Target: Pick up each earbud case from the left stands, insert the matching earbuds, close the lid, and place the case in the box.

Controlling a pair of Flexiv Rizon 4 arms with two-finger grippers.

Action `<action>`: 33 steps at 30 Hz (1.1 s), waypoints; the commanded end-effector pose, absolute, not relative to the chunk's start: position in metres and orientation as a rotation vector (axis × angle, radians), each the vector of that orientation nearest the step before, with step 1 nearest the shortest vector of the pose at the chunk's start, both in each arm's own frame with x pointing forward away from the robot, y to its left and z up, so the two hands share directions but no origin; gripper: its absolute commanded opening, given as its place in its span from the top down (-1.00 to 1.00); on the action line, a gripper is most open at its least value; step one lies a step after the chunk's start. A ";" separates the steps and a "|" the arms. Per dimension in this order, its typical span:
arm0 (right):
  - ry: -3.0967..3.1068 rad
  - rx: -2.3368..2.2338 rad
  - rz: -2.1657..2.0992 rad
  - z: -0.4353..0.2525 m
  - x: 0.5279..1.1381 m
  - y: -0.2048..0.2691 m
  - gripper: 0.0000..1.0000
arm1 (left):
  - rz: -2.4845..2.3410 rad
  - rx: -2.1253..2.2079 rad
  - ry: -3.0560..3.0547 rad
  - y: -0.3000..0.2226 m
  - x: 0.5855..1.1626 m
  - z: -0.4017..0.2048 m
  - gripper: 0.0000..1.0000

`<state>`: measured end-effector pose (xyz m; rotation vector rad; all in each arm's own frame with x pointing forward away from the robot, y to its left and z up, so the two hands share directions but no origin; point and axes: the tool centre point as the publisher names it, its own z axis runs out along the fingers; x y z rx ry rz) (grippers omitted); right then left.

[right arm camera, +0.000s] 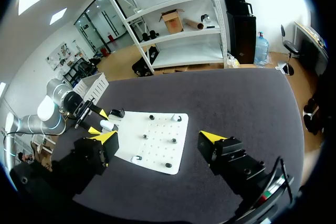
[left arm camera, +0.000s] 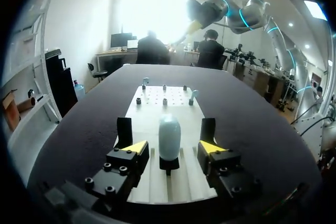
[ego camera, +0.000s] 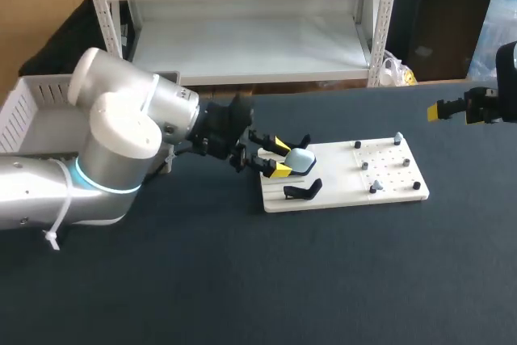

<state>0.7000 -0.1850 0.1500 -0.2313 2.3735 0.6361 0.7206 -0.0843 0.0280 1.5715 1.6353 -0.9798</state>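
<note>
A pale blue earbud case point(ego camera: 301, 159) stands upright on a black stand at the left end of the white board point(ego camera: 339, 187). My left gripper point(ego camera: 282, 157) is open around it. In the left wrist view the case point(left arm camera: 169, 136) sits between the yellow fingertips point(left arm camera: 135, 147) with a gap on each side. A second black stand point(ego camera: 303, 191) beside it is empty. Small grey-blue earbuds point(ego camera: 398, 137) rest on pegs at the board's right end. My right gripper point(ego camera: 452, 109) hangs open and empty high off the table's far right, looking down on the board point(right arm camera: 157, 145).
A white slatted box point(ego camera: 32, 107) stands at the table's back left behind my left arm. Several black pegs point(ego camera: 364, 166) stick up from the board's right half. The dark tabletop point(ego camera: 283, 280) stretches in front of the board.
</note>
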 end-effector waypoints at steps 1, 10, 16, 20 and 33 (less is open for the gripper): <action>2.374 -0.231 0.636 0.150 0.700 -0.185 -1.00 | -0.980 1.569 1.634 -0.090 0.725 0.024 -0.21; 2.374 -0.231 0.636 0.150 0.700 -0.185 -1.00 | -0.978 1.568 1.640 -0.097 0.726 0.020 -0.10; 2.374 -0.231 0.636 0.150 0.700 -0.185 -1.00 | -0.978 1.572 1.647 -0.101 0.726 0.016 0.00; 2.374 -0.231 0.636 0.150 0.700 -0.185 -1.00 | -0.980 1.561 1.657 -0.101 0.728 0.016 0.00; 2.374 -0.231 0.636 0.150 0.700 -0.185 -1.00 | -0.987 1.550 1.654 -0.101 0.725 0.017 0.23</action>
